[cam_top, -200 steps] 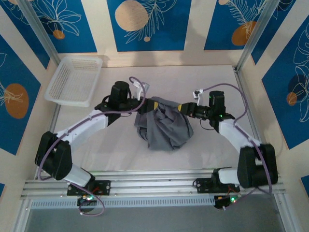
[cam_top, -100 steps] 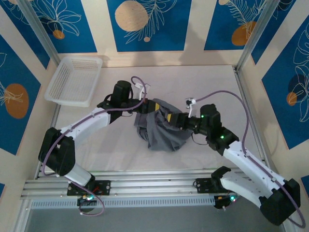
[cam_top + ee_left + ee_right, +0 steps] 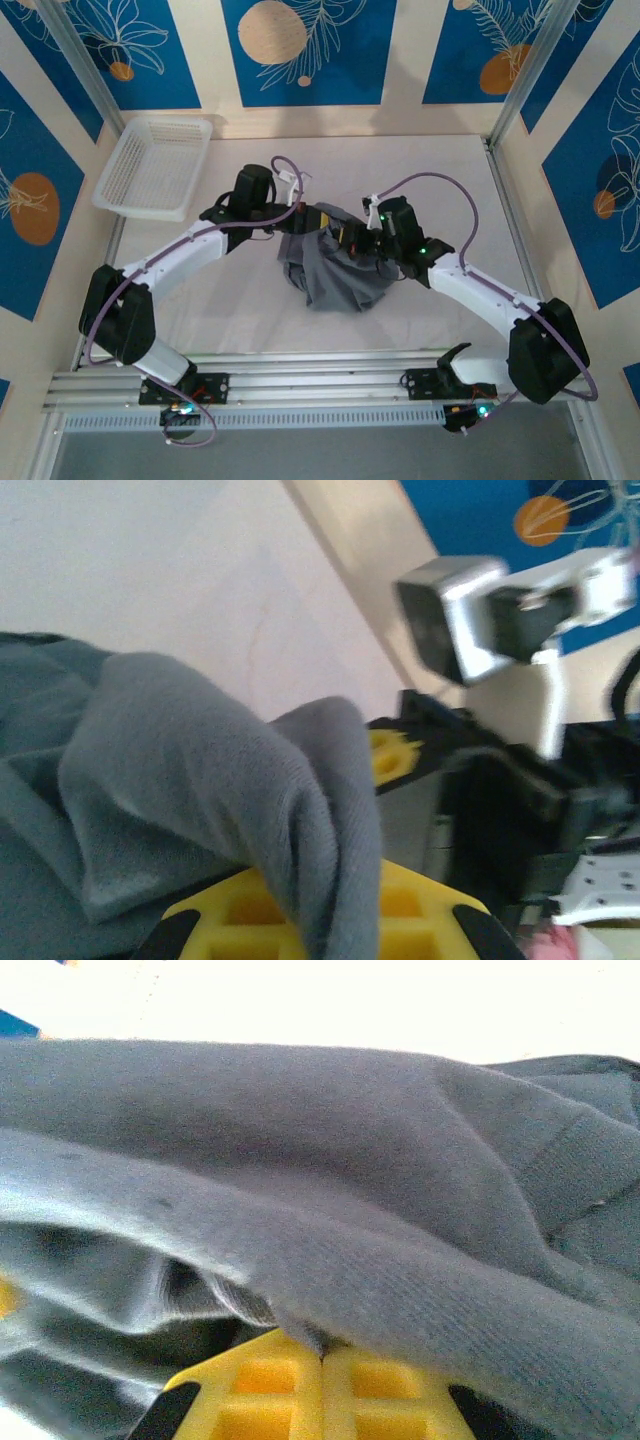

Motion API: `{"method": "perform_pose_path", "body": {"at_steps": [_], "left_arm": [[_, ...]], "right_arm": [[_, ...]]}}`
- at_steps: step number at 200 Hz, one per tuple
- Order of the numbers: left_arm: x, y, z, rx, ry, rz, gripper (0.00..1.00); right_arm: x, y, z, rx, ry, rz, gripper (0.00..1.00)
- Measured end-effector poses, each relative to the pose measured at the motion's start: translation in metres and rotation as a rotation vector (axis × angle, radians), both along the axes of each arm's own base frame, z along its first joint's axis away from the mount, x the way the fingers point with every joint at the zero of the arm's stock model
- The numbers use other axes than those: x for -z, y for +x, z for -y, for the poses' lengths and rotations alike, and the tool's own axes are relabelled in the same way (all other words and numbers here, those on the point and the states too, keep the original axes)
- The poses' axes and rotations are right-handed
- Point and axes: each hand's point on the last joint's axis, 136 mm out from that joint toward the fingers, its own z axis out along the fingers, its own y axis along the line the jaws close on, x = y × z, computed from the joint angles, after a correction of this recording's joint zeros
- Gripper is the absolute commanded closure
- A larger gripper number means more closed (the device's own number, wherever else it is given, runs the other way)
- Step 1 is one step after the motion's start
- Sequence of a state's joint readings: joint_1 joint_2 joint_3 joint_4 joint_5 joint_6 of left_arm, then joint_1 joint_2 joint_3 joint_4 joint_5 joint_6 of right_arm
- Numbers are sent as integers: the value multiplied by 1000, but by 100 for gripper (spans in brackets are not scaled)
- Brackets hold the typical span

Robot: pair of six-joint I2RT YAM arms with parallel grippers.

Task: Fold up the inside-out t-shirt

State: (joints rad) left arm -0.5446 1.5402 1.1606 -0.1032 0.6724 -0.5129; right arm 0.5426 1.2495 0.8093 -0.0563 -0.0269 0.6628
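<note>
Looking from the top, the inside-out t-shirt [image 3: 335, 272] is seen bunched mid-table [image 3: 450, 180], with the left gripper [image 3: 305, 218] and right gripper [image 3: 347, 233] buried in its far edge. On the left wrist, a grey fold is clamped between the jaws. On the right wrist, same deal: pads pressed together on cloth. Probably best if the pinched edges are drawn apart slowly and evenly.

Bright, even light from overhead; left wrist view blurred, right wrist background blown out white.
</note>
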Motion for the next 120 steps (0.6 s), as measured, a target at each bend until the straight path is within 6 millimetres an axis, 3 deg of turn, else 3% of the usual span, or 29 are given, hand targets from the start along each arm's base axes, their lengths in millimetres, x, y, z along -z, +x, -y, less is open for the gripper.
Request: {"method": "perform_pose_path", "body": {"at_steps": [19, 37, 50, 59, 73, 86, 102, 110, 120], "left_arm": [[15, 13, -17, -61, 60, -6, 100], [36, 35, -38, -118, 79, -32, 99], [54, 44, -46, -137, 81, -63, 78], [63, 44, -49, -144, 83, -78, 56], [67, 39, -51, -140, 86, -82, 40], [58, 34, -54, -139, 84, -54, 33], [32, 27, -62, -150, 96, 37, 31], [15, 21, -68, -165, 109, 103, 34], [-8, 11, -73, -184, 130, 201, 48]], "right_arm": [[-29, -12, 3, -60, 125, 48, 100], [-74, -20, 19, -91, 323, 112, 100], [-100, -22, 28, -121, 425, 140, 100], [-109, -24, 30, -155, 468, 140, 100], [-111, -30, 26, -218, 503, 110, 100], [-109, -32, 24, -254, 514, 76, 100], [-104, -33, 22, -275, 520, 47, 100], [-103, -32, 23, -278, 522, 36, 100], [-102, -31, 23, -278, 522, 24, 100]]}}
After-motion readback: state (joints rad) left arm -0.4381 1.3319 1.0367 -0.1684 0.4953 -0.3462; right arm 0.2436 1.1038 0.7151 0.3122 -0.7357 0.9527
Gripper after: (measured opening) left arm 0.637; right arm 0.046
